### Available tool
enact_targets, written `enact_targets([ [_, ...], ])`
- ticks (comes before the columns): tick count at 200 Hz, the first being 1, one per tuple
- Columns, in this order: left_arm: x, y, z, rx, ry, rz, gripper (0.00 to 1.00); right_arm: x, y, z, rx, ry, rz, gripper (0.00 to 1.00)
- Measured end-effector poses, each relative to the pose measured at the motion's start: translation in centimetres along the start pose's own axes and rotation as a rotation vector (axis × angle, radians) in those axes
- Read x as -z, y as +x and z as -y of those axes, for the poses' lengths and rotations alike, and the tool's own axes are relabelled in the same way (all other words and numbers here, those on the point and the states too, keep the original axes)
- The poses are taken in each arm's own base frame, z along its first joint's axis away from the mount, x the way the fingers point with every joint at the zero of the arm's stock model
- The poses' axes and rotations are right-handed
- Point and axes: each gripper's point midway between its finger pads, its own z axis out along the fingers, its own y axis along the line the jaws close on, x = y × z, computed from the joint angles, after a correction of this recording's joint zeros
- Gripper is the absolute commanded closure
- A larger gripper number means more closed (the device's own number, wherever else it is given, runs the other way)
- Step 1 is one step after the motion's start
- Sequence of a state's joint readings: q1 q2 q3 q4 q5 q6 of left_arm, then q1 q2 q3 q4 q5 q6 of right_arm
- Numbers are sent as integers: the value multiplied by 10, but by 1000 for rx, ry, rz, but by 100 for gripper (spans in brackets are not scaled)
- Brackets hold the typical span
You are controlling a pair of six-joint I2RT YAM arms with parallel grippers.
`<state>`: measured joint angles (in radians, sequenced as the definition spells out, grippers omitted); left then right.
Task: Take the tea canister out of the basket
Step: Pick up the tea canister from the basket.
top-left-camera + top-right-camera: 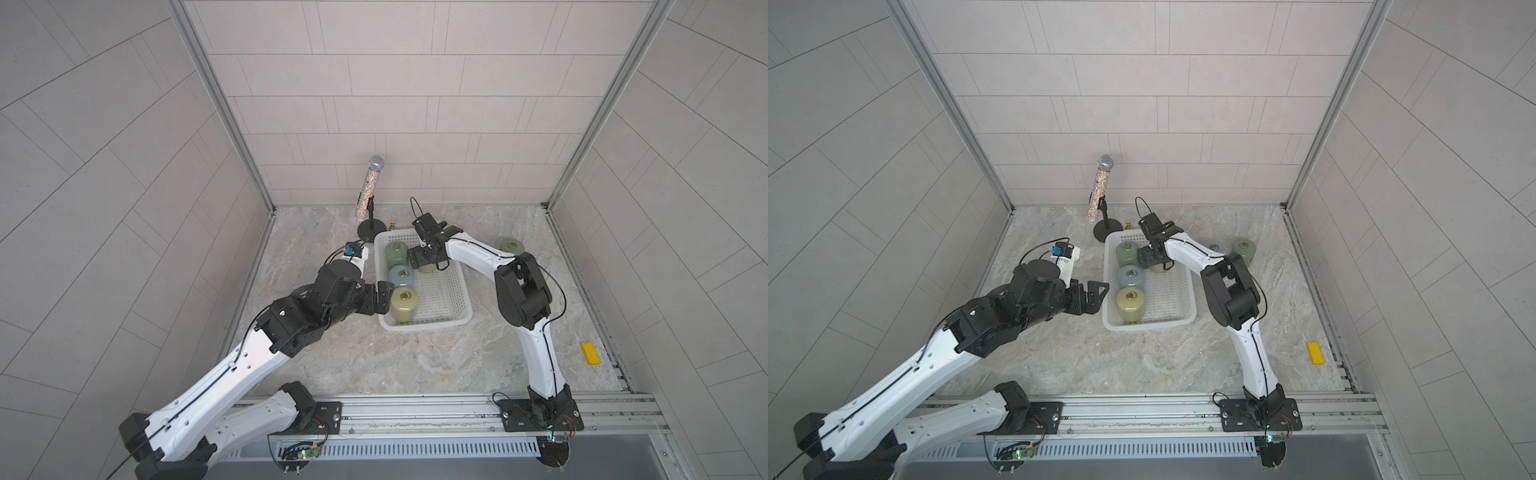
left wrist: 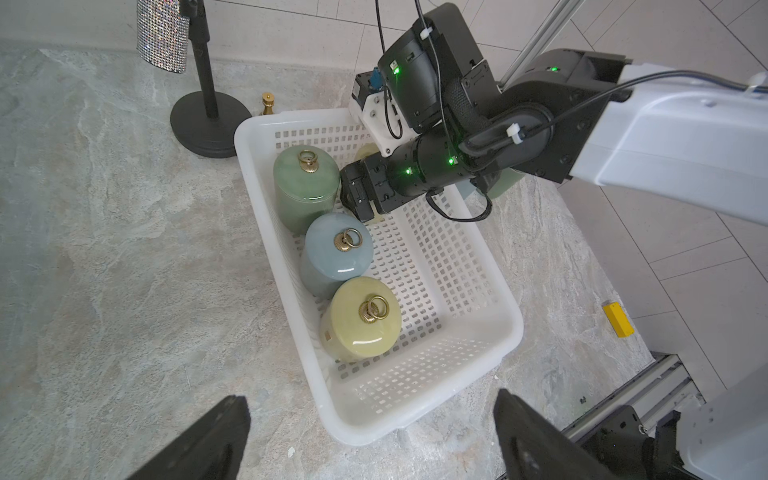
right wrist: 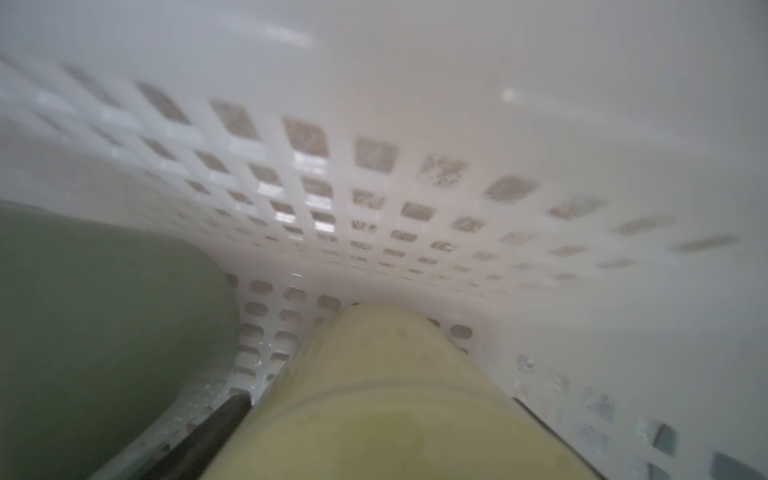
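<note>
The white basket (image 1: 428, 326) (image 1: 1150, 325) (image 2: 515, 316) stands mid-table. Along its left side stand a green (image 2: 305, 187), a blue (image 2: 336, 257) and a yellow tea canister (image 2: 361, 320). A pale yellow tea canister (image 1: 428, 268) (image 1: 1158, 269) (image 3: 374, 395) stands at the back right, mostly hidden under my right gripper (image 1: 424, 259) (image 2: 365, 203). In the right wrist view the dark fingers (image 3: 224, 415) lie against both of its sides. My left gripper (image 1: 384, 297) (image 1: 1096, 297) (image 2: 372, 411) hovers open just outside the basket's left wall, holding nothing.
A glittery microphone on a black stand (image 1: 368, 191) and a small brass knob (image 1: 392, 226) sit behind the basket. Two more canisters (image 1: 1214, 246) (image 1: 1244, 249) stand on the table right of it. A yellow block (image 1: 590, 353) lies near the right rail.
</note>
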<state>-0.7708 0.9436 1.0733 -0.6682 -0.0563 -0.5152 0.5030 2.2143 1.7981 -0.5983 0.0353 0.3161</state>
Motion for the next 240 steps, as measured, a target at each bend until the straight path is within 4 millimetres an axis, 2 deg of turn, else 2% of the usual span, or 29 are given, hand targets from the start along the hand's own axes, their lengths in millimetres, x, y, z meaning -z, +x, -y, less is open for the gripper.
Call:
enact_targets([
  [27, 0, 0, 0, 0, 0, 0, 0, 0, 0, 3, -6, 4, -2, 13],
  [40, 0, 0, 0, 0, 0, 0, 0, 0, 0, 3, -6, 3, -2, 17],
  [101, -2, 2, 1, 0, 5, -9, 0, 1, -1, 3, -8, 3, -2, 18],
  [147, -3, 2, 3, -1, 15, -14, 0, 14, 5, 4, -3, -1, -29, 18],
  [177, -3, 3, 6, -3, 28, -22, 0, 42, 1, 10, -8, 2, -14, 18],
  [240, -8, 7, 19, -23, 97, -55, 0, 132, -22, 31, -57, 10, 122, 17],
])
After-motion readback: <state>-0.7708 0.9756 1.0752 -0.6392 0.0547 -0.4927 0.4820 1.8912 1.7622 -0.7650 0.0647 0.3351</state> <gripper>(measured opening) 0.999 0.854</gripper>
